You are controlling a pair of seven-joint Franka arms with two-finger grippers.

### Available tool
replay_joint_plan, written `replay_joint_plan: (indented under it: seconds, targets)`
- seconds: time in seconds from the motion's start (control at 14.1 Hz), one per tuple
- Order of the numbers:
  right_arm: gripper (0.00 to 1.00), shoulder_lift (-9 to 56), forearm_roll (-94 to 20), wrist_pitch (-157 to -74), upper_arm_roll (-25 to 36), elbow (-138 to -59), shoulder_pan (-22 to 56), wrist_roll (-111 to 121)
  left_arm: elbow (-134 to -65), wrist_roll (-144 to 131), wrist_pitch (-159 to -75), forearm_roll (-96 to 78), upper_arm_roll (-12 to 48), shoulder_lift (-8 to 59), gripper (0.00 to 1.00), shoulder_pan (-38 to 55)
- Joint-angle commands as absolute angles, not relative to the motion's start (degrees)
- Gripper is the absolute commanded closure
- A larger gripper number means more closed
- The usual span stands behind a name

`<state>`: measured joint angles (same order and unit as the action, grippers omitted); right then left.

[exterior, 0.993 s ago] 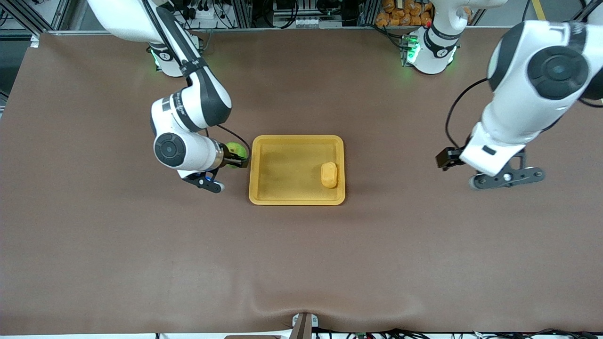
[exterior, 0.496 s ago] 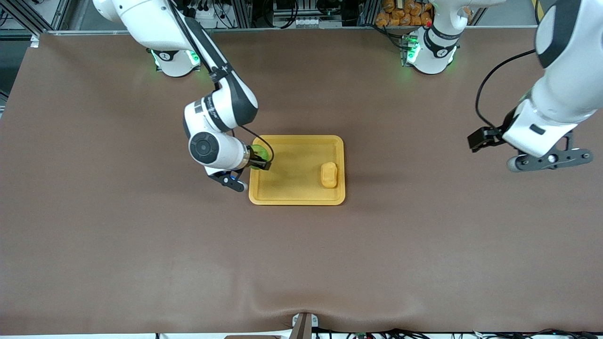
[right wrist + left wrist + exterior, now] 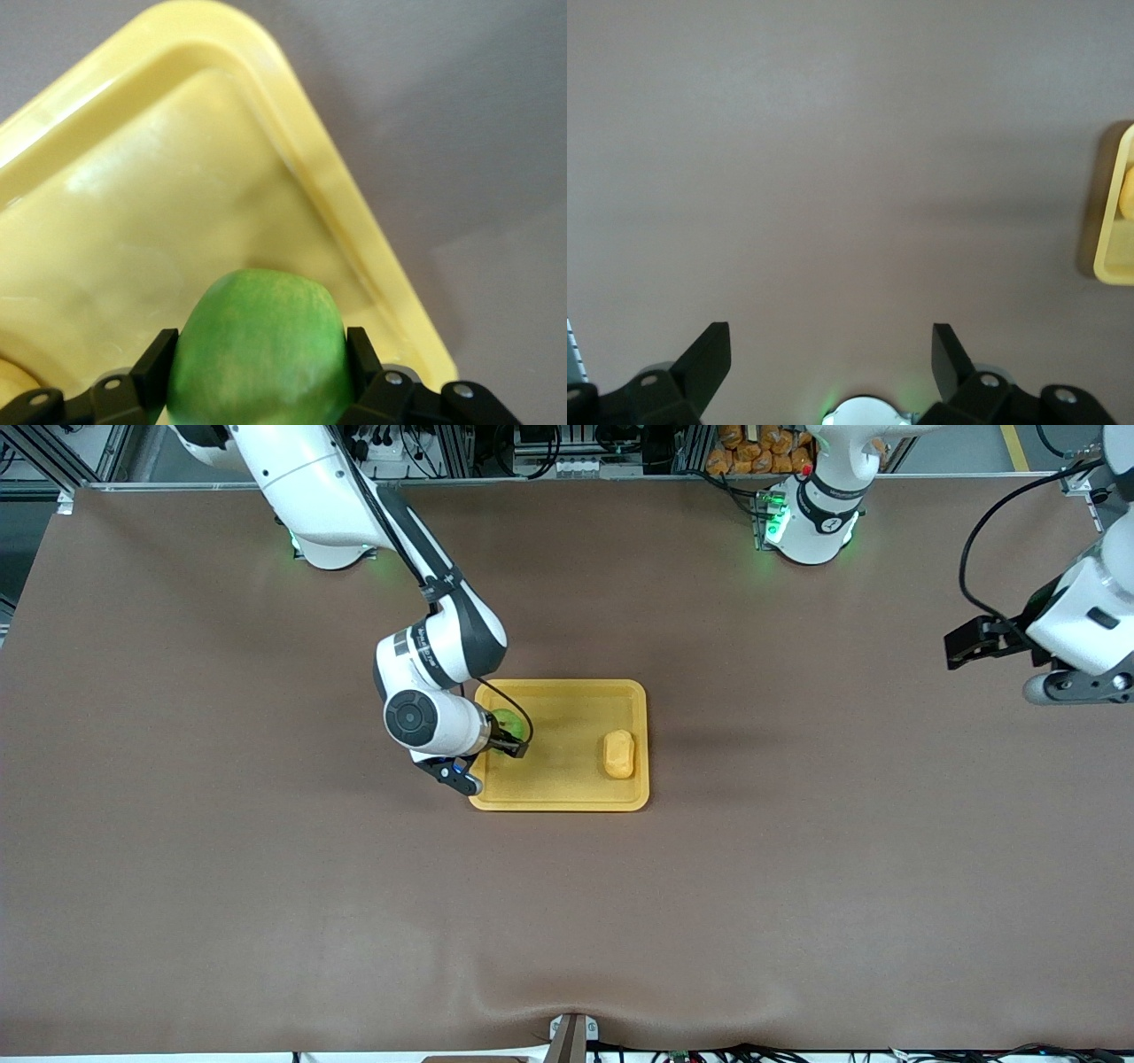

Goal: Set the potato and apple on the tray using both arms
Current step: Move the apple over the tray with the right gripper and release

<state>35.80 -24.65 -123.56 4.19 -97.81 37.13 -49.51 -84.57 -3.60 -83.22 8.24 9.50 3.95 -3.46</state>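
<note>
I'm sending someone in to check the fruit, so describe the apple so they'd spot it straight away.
Find the yellow tray in the middle of the brown table. Over its end toward the right arm's base, the right gripper is shut on the apple. It is round and bright green, unlike the oblong yellow-orange potato lying at the tray's other end.

High front camera faces the robots; both wrist cameras look down, sharing the tray (image 3: pixel 558 797).

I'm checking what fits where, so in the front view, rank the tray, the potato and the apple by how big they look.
1. The tray, by far the largest.
2 and 3. Unsure: the potato shows whole on the tray, while the apple is partly hidden in the shut right tool over the tray, so it shows less.
</note>
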Motion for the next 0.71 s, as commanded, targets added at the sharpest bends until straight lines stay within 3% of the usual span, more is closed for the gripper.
replay_joint_plan:
  seconds: [0.0, 0.57, 0.64]
  targets:
    - [1.00, 37.8, -25.9, -124.5, 4.8, -95.7, 38.7, -51.2, -86.1, -0.8, -82.7, 6.8, 9.7, 1.6, 0.00, -5.8]
    - [1.00, 38.7, -25.8, -124.6, 4.8, -96.0, 38.5, -51.1, -86.0, -0.8, -82.8, 5.2, 9.6, 0.6, 0.00, -6.9]
    - [0.68, 38.7, -25.8, -124.5, 4.8, -96.0, 38.2, -51.1, -86.0, -0.7, -82.8, 5.2, 9.7, 0.6, 0.00, -6.9]
